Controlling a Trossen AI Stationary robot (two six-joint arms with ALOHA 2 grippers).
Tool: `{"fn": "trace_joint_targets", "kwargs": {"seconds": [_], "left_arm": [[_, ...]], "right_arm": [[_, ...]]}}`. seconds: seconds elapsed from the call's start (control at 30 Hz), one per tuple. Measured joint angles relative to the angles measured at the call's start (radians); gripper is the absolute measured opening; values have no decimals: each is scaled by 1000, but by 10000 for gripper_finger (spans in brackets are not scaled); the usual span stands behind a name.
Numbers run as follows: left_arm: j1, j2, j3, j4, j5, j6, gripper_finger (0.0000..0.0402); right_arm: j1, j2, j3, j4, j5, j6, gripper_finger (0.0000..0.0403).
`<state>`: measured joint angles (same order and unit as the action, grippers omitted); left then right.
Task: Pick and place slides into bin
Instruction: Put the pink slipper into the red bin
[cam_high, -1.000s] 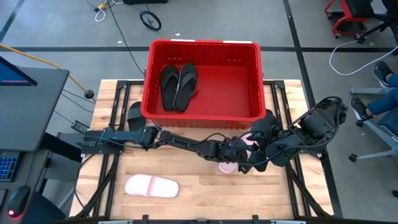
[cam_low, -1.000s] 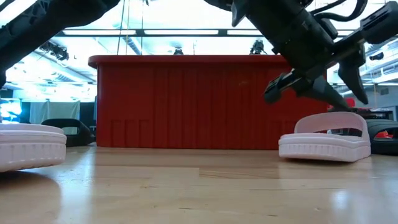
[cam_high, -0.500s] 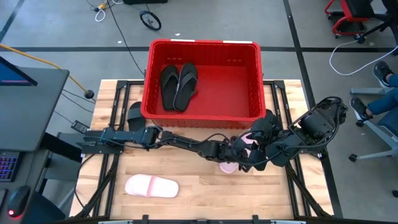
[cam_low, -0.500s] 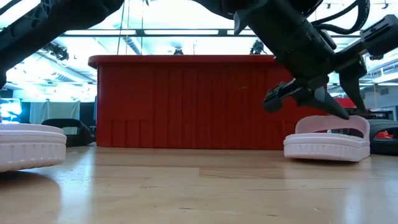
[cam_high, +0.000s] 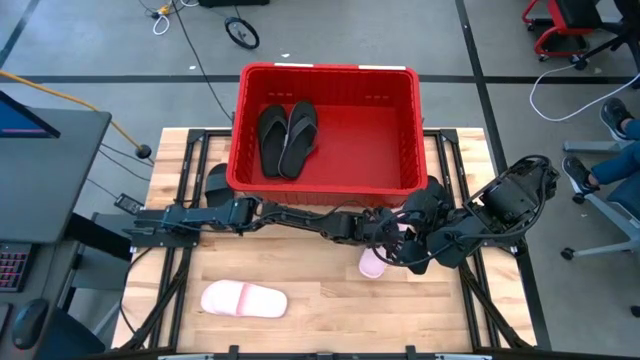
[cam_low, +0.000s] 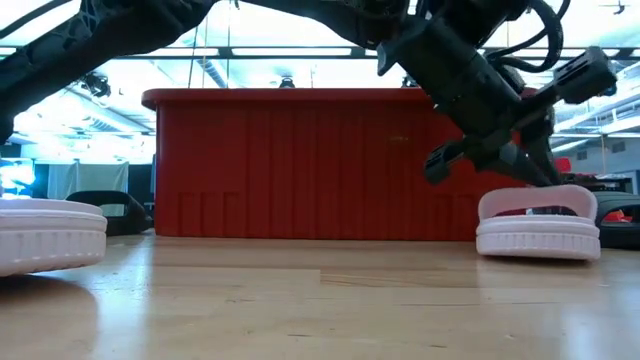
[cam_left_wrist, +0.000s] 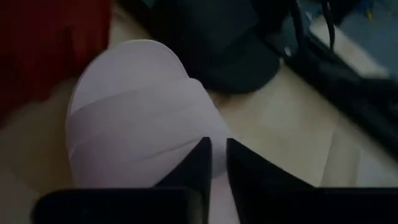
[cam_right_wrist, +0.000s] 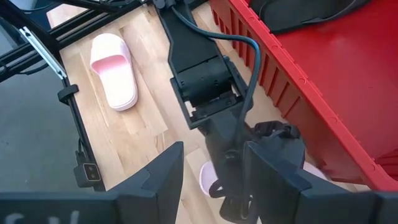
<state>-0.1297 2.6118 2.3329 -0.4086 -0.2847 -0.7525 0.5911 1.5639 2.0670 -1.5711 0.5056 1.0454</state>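
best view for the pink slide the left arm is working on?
The low view: the pink slide sits flat on the table, strap and sole in clear profile, the left gripper at its strap. The left wrist view shows a close strap, the high view only one end, the right wrist view a sliver under the arm.

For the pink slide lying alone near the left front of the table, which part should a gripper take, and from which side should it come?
My judgement: grip the pink slide by its wide strap, coming from above. It lies flat, sole down, lengthwise along the table's front edge, with open wood around it, so nothing blocks a descent. The strap is its only raised part; one finger could slip under it from the open end.
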Motion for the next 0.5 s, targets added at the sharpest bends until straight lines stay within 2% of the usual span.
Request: {"fn": "trace_joint_targets", "kwargs": {"seconds": [0.1, 0.3, 0.4, 0.5], "left_arm": [[-1, -6, 0, -8, 57, 143, 8], [-31, -76, -1, -67, 114, 622, 28], [-46, -100, -1, -95, 90, 886, 38], [-62, -101, -1, -112, 7, 1138, 51]], "right_arm": [[0, 0, 0, 0, 0, -1, 173], [1, 0, 0, 0, 0, -2, 173], [1, 0, 0, 0, 0, -2, 173], [1, 0, 0, 0, 0, -2, 173]]}}
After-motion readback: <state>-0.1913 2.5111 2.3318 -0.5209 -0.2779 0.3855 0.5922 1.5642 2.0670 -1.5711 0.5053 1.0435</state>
